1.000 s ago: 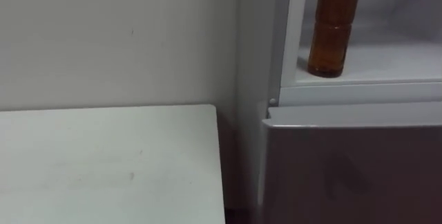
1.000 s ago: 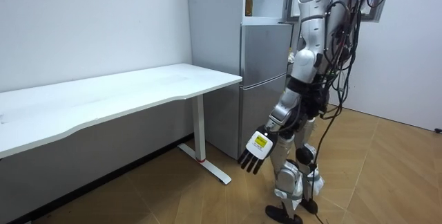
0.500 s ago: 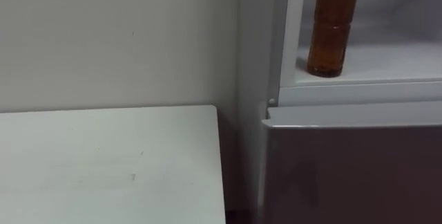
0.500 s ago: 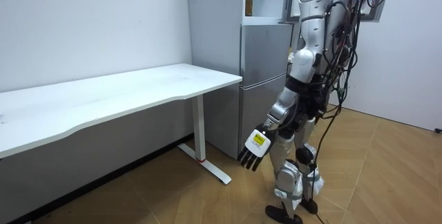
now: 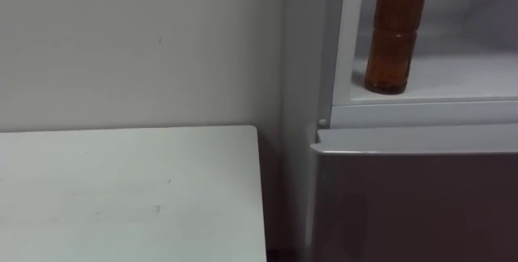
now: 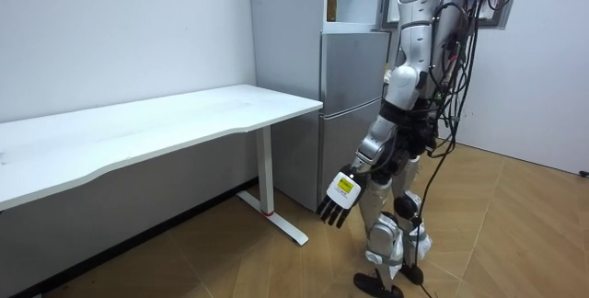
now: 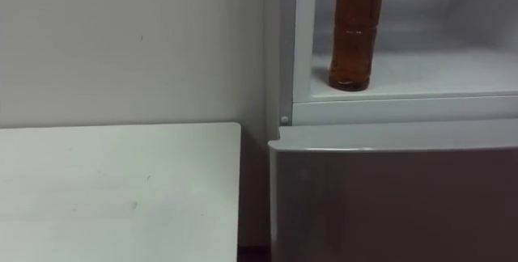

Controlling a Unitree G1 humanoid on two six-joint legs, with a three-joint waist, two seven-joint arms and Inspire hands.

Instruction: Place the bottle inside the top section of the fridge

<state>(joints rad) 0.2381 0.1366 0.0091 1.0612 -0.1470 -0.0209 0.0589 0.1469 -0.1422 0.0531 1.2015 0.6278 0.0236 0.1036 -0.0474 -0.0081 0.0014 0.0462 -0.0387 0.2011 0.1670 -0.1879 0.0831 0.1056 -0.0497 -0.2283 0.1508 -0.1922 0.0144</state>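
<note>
My left hand (image 6: 339,203) hangs low beside my leg, its fingers loose, nearly straight and spread, with nothing in it. Just beyond the hand stands the grey fridge (image 6: 353,105), with its lower door (image 5: 421,201) shut and its upper part open. High above the hand, well apart from it, the brown bottle (image 5: 394,40) stands upright on the white shelf (image 5: 457,84) of that upper part, near the shelf's left front corner, and a white table (image 6: 184,119) lies off to the room view's left of the hand.
</note>
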